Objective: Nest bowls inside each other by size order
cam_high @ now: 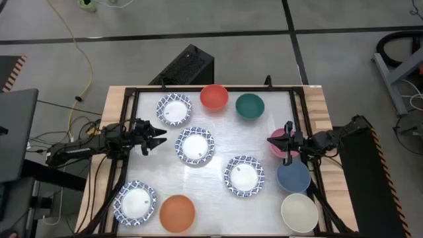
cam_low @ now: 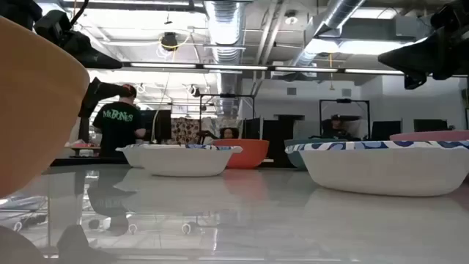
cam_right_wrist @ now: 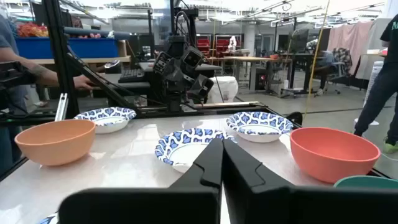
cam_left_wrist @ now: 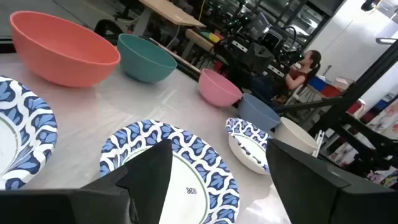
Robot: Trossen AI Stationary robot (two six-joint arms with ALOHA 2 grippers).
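Six plain bowls stand apart on the table: red (cam_high: pixel 213 96), teal (cam_high: pixel 250 106), pink (cam_high: pixel 277 148), blue (cam_high: pixel 293 177), cream (cam_high: pixel 299 211) and orange (cam_high: pixel 177 213). Several patterned shallow bowls stand between them; the middle one (cam_high: pixel 195 145) also shows in the left wrist view (cam_left_wrist: pixel 186 168). My left gripper (cam_high: pixel 160 140) is open and empty, just left of that middle bowl, fingers pointing at it (cam_left_wrist: pixel 219 147). My right gripper (cam_high: pixel 271 140) is shut and empty (cam_right_wrist: pixel 222 146), above the pink bowl's left rim. No bowl is nested in another.
A black rail frame (cam_high: pixel 132 92) runs round the table top. A black box (cam_high: pixel 188 66) stands beyond the far edge. People show in the room behind (cam_low: pixel 117 121). Bare table lies between the middle patterned bowl and the pink bowl.
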